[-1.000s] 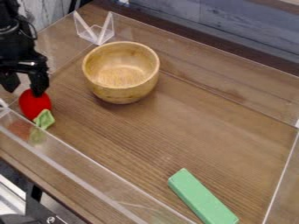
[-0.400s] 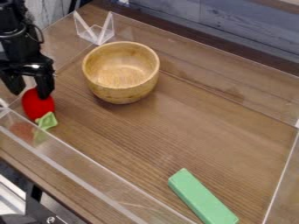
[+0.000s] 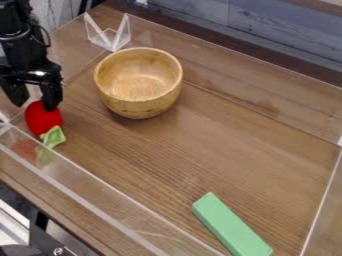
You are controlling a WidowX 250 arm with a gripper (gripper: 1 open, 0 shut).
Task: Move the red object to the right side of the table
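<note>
Black metal gripper (image 3: 36, 92): fingers spread, just above the toy.
Red egg-shaped toy with green leafy tip (image 3: 44, 120): on the brown wood-grain table (image 3: 201, 140), near the round wooden bowl (image 3: 138, 83).

The bowl (image 3: 138, 83) is lying beside the gripper (image 3: 34, 92); the block (image 3: 233, 226) is lying well apart from it, on the table (image 3: 221, 130).

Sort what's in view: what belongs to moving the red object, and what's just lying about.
For the job:
- red object
- table
- gripper

Just lying about:
- wooden bowl
- green block
- clear angular piece
</note>
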